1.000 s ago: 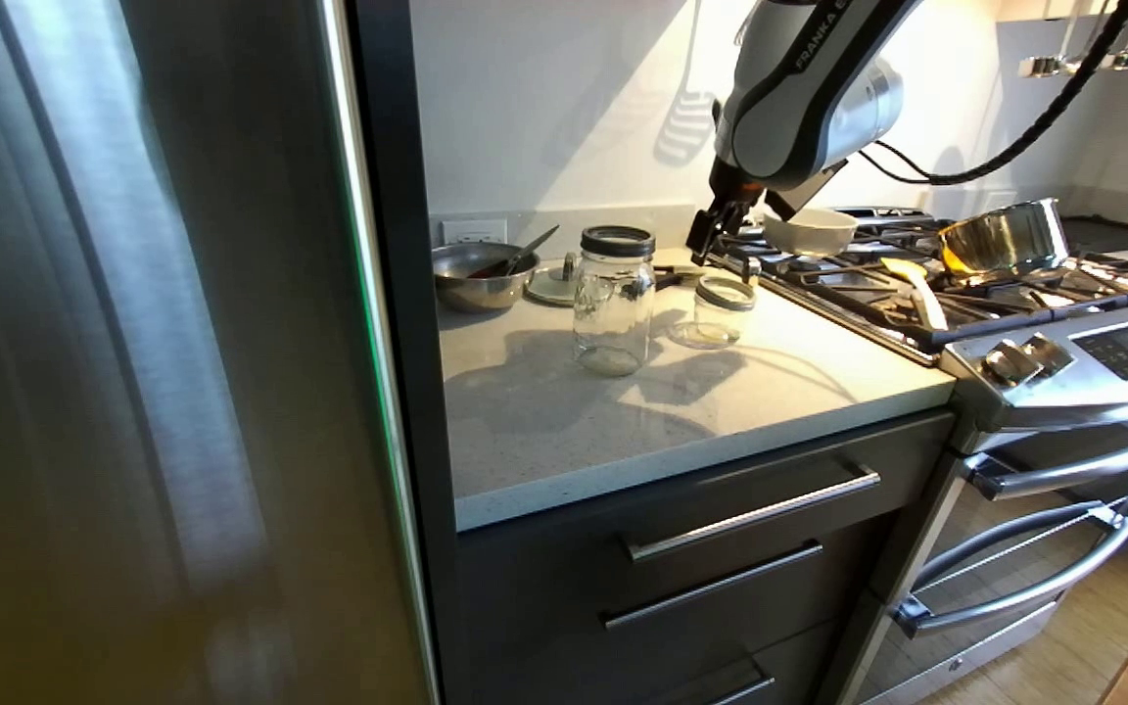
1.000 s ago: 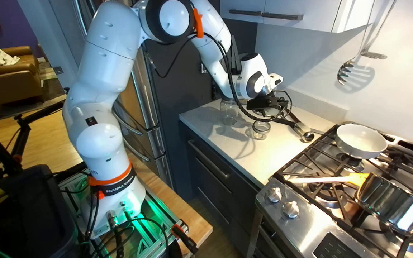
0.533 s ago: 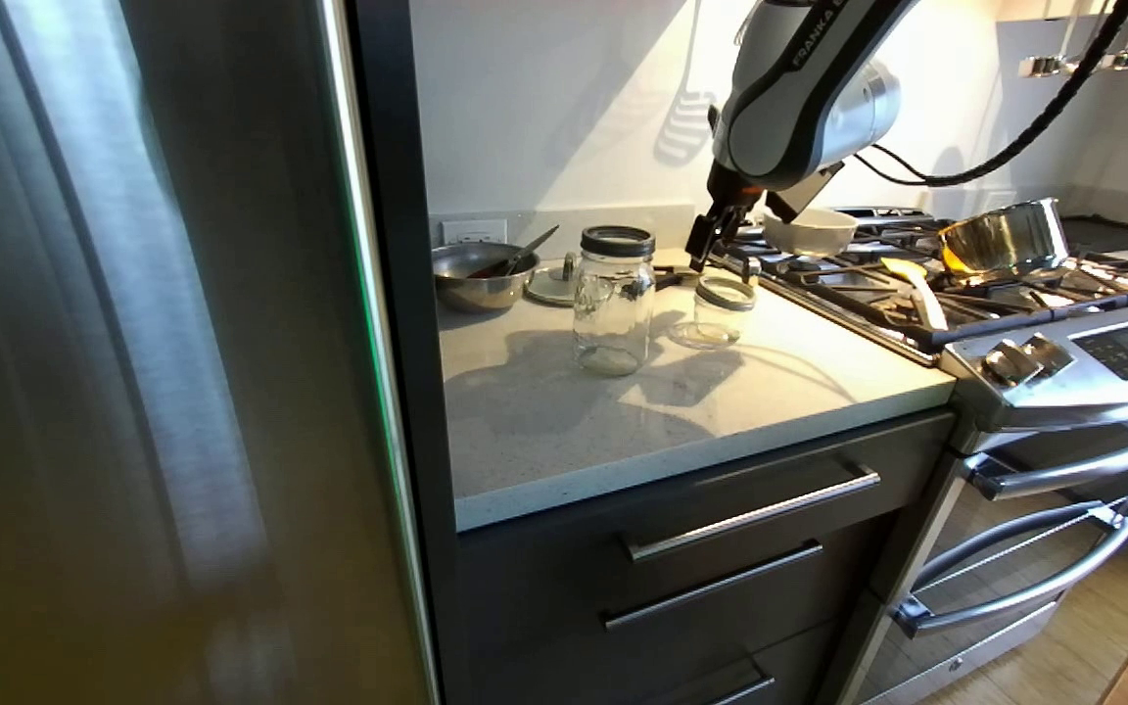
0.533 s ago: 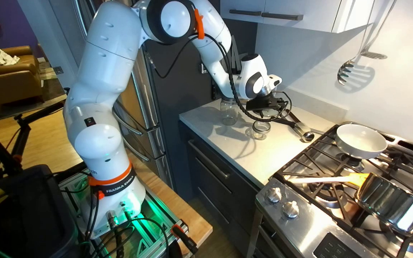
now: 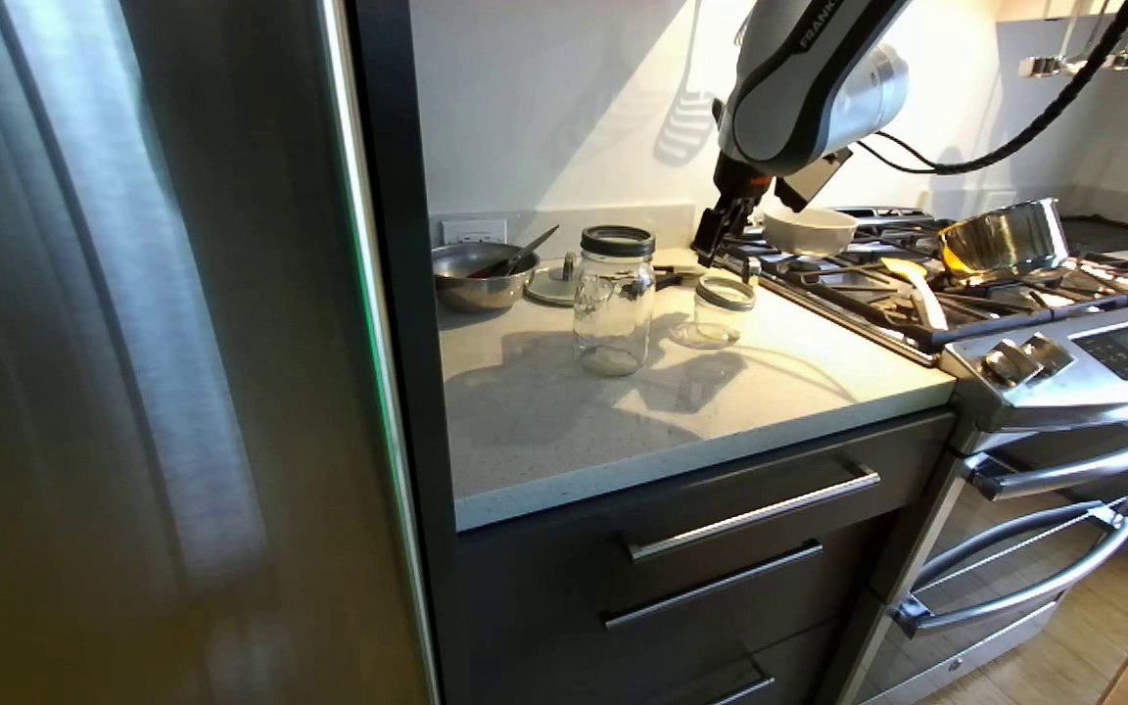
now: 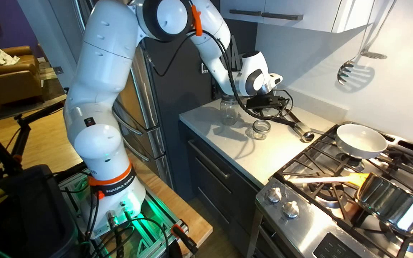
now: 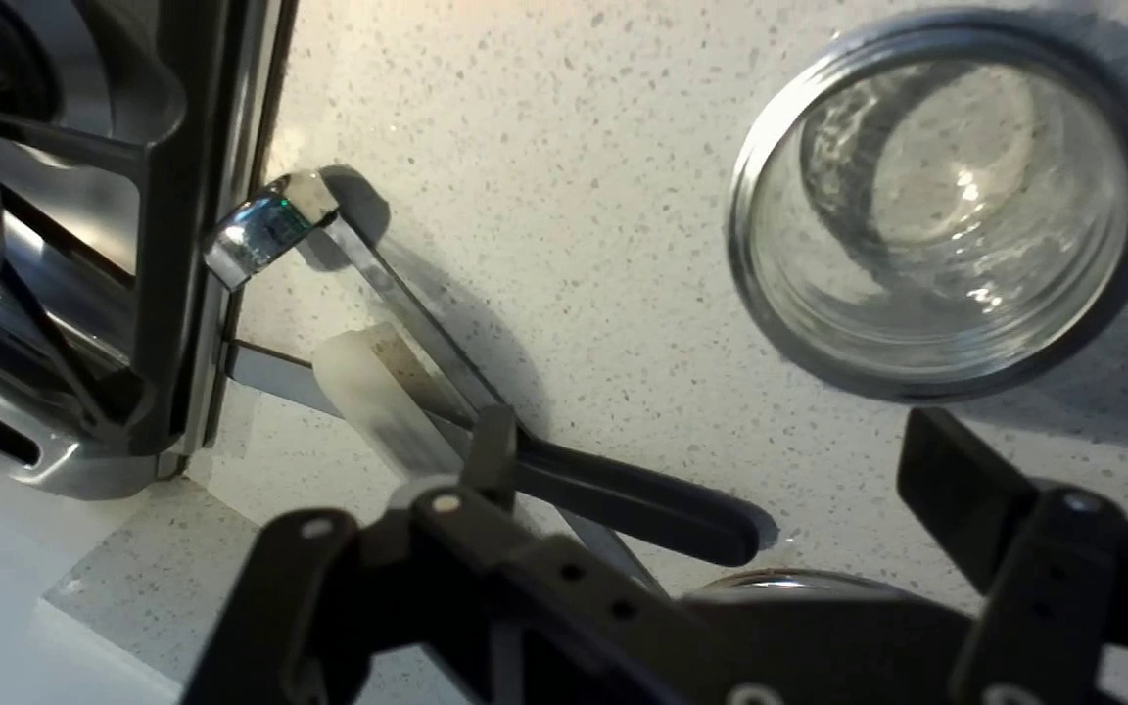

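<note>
Small jar [image 7: 946, 215] unmoved, wide-spread empty tool [image 7: 709, 431] about as high as before.

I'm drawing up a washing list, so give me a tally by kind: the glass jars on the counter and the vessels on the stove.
Glass jars: 2
White vessel: 1
Steel pot: 1
Total: 4

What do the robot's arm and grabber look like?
The robot arm is white and rounded, with black rings, an orange strap, a black cable and FRANKA lettering. Its gripper is black, with two chunky, jointed fingers.
</note>
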`<state>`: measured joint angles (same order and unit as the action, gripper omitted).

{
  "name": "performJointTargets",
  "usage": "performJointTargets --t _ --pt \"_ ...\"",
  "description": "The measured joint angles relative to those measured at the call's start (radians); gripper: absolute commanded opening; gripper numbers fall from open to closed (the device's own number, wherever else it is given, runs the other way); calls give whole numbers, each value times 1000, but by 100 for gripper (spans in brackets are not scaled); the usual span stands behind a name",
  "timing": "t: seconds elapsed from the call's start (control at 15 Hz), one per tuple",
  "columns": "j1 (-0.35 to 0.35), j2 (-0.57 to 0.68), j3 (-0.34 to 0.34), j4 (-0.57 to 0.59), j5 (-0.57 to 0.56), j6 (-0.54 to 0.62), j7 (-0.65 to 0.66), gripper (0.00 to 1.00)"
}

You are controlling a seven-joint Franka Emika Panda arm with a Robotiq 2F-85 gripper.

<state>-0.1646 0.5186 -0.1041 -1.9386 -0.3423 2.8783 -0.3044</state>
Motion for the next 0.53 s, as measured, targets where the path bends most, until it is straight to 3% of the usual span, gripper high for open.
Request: performJointTargets --t 0.27,0.53 --pt "-25 -51 32 -22 38 -61 -57 100" --pt "-93 -135 115 -61 166 -179 -204 100"
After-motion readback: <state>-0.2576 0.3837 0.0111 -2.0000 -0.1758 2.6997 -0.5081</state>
